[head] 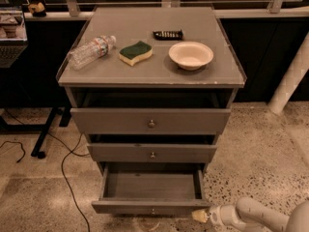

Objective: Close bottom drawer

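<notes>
The bottom drawer [151,207] of the grey cabinet is pulled far out and its inside is empty. Its shallow front panel has a small round knob [153,210] at centre. My gripper [199,216] sits low at the right end of that front panel, its pale tip right at the panel's corner. The white arm [256,215] reaches in from the bottom right. The middle drawer [152,152] and the top drawer [150,121] stand slightly out.
On the cabinet top [222,71] lie a plastic bottle [91,51], a green-yellow sponge [135,52], a white bowl [190,55] and a black wrapped snack bar. A black cable [65,178] runs over the speckled floor at left. A white post [292,79] stands at right.
</notes>
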Tool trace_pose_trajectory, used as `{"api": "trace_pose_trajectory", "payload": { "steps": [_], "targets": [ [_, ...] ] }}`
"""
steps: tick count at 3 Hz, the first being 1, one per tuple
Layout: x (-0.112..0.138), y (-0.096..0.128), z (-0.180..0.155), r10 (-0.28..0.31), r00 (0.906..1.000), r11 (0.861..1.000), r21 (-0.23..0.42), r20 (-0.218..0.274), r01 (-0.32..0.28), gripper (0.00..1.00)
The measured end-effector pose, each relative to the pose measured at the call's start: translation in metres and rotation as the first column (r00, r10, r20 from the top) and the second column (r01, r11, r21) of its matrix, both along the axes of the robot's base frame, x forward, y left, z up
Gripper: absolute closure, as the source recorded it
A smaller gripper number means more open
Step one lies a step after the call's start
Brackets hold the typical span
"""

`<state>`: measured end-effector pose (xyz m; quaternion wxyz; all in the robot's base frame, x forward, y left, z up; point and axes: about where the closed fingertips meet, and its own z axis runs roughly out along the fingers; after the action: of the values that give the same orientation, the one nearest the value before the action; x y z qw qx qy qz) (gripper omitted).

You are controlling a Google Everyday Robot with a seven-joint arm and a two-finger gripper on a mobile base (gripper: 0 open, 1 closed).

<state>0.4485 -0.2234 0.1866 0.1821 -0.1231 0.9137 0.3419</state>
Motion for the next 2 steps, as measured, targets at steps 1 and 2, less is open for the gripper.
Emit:
{"api": "trace_pose_trajectory", "payload": {
  "steps": [1, 2],
  "targets": [
    [0.011, 0.010, -0.005, 0.036, 0.9993, 0.999, 0.006, -0.009, -0.036, 1.00],
    [0.024, 0.018, -0.007, 0.058, 0.9983, 0.998, 0.004, -0.008, -0.058, 1.00]
  ]
}}
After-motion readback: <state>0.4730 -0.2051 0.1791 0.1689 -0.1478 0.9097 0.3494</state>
